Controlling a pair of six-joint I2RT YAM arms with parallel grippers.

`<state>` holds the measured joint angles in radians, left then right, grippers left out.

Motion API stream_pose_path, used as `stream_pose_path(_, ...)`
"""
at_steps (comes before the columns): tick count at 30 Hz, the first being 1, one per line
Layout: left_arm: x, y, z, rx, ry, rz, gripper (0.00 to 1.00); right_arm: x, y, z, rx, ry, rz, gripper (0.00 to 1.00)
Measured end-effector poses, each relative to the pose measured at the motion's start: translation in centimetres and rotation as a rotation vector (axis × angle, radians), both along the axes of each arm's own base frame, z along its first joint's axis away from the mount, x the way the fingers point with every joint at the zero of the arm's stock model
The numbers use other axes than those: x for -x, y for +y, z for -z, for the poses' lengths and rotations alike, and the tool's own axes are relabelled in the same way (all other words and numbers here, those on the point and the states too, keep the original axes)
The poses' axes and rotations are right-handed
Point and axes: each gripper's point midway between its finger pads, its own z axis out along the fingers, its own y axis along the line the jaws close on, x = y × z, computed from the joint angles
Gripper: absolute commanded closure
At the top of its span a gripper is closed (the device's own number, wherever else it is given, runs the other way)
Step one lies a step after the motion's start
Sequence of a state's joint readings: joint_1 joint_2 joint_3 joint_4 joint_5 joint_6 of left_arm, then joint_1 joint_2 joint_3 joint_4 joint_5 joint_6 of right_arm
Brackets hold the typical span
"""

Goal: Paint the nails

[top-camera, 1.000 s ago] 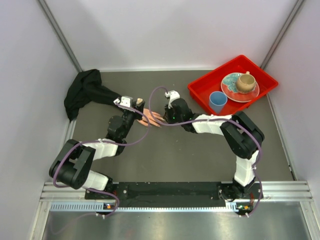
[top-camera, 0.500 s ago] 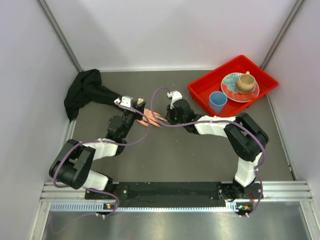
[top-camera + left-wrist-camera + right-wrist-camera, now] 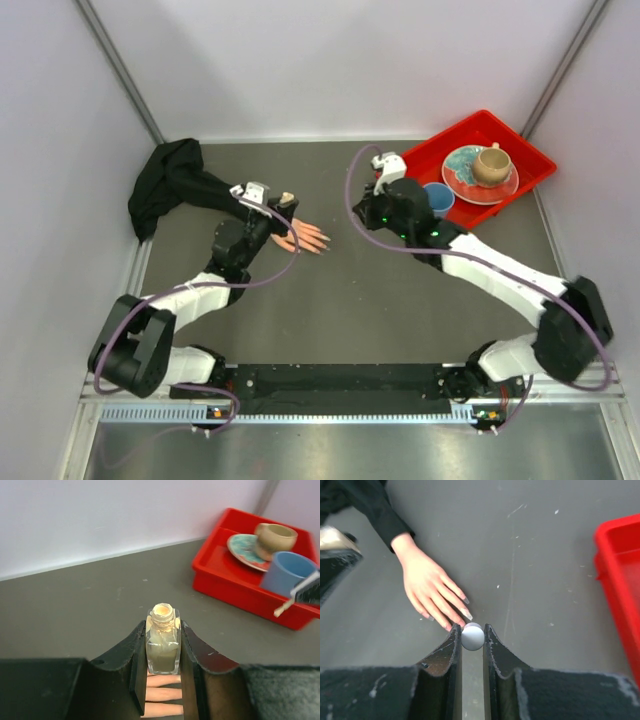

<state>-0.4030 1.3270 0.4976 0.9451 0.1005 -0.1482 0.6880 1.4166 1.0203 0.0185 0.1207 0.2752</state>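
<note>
Though indistinct overhead, nails (image 3: pixel 467 614) clear wrist-side.

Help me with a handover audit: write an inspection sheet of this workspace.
Surface: dark grey tabletop, faint pale specks.
Job's things: pink-beige mannequin hand with black fabric sleeve lying flat, fingernails showing; small uncapped clear glass bottle; round white brush cap.
Clutter: red plastic tray holding blue cup, teal patterned plate, tan mug.
Grippers: left gripper shut on the bottle, over the hand; right gripper shut on the cap.
Cables: purple cables looped along both arms.
Surroundings: plain white walls; metal corner strips and front rail.
</note>
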Motion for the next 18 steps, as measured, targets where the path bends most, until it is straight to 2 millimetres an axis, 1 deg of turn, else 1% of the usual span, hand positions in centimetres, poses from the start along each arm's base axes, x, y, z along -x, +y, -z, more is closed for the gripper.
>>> stream_pose_path(2,0.9,-1.0,-0.7,0.01,0.011,0.072,1.0,1.4,-1.6,-2.5,-0.019,-0.014,0.004,1.0)
stream_pose_path(3,1.5,-1.7,-1.0,0.013,0.019,0.122,1.0,1.9,-2.0,-3.1,-0.025,-0.017,0.005,1.0)
stream_pose_path(6,3.5,-3.9,-1.6,0.013,0.046,0.291,1.0,4.4,-3.7,-5.5,-0.038,-0.021,-0.012,1.0)
stream_pose_path(8,5.5,-5.8,-1.9,0.02,0.077,0.447,1.0,6.5,-4.8,-6.6,-0.041,-0.016,-0.034,1.0)
stream_pose_path(10,8.0,-7.4,-2.6,0.046,0.099,0.602,1.0,8.4,-5.7,-7.3,-0.032,0.002,-0.066,1.0)
stream_pose_path(12,10.2,-8.7,-3.2,0.066,0.114,0.73,1.0,10.0,-6.0,-8.5,-0.025,0.018,-0.117,1.0)
stream_pose_path(14,12.6,-9.9,-3.7,0.071,0.126,0.85,1.0,11.7,-5.8,-10.2,-0.028,0.027,-0.191,1.0)
stream_pose_path(16,14.9,-11.2,-3.9,0.043,0.125,0.951,1.0,13.1,-5.4,-12.1,-0.04,0.021,-0.265,1.0)
stream_pose_path(18,17.1,-12.5,-3.8,-0.004,0.14,1.029,1.0,14.1,-5.3,-13.4,-0.047,0.015,-0.317,1.0)
